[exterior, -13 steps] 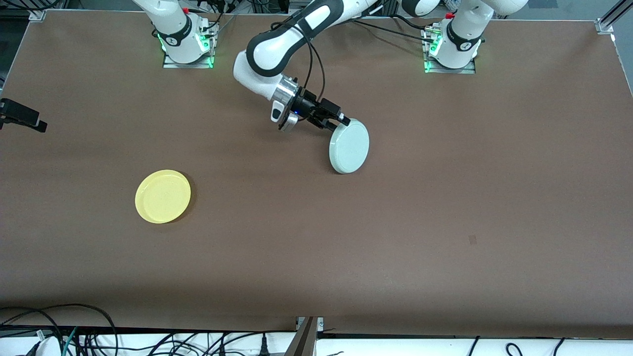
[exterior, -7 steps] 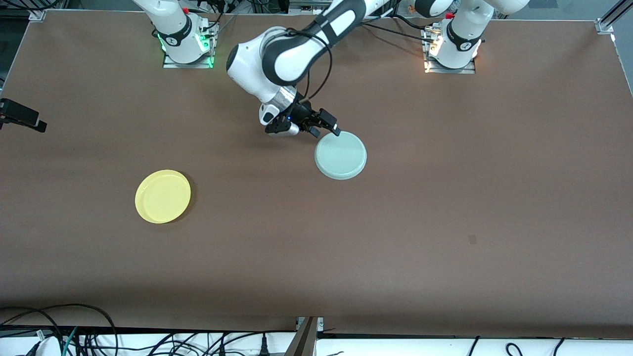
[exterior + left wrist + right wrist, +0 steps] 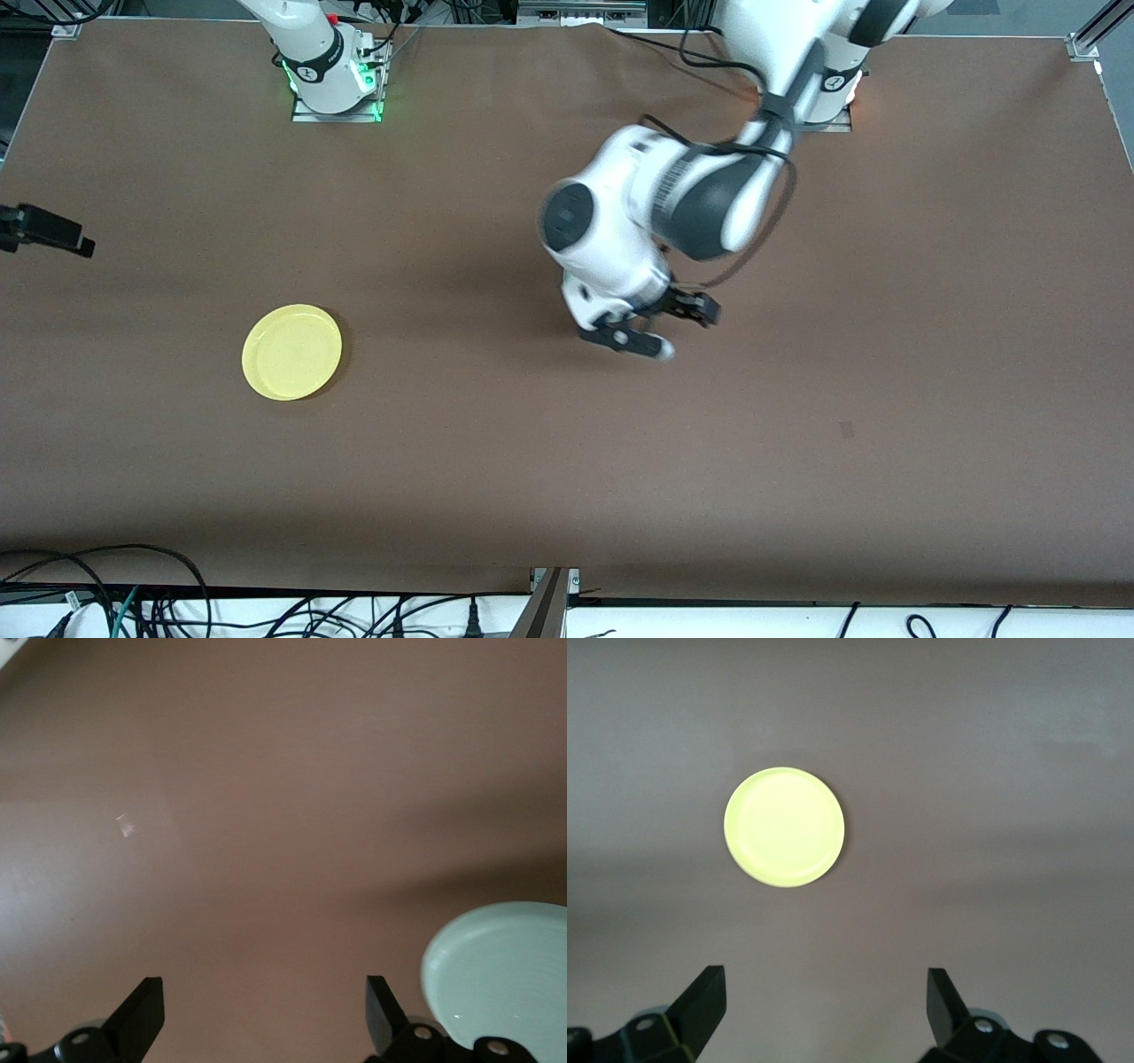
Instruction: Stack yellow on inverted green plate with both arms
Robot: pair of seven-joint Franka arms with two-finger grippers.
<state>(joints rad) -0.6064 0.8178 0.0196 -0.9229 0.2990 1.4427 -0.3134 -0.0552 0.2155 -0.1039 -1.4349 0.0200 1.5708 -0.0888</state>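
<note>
The yellow plate lies flat on the table toward the right arm's end; it also shows in the right wrist view. The pale green plate lies flat on the table, beside one finger of my left gripper in the left wrist view. In the front view the left arm hides it. My left gripper is open and empty, over bare table just beside the green plate. My right gripper is open and empty, high above the table, with the yellow plate ahead of it.
The brown table is bare apart from the two plates. A black part juts in at the edge of the front view at the right arm's end. Cables hang along the table edge nearest the front camera.
The left gripper laid the green plate down flat from standing on edge and let go. The left arm then swung over the plate, toward the front camera. The yellow plate has not moved.
</note>
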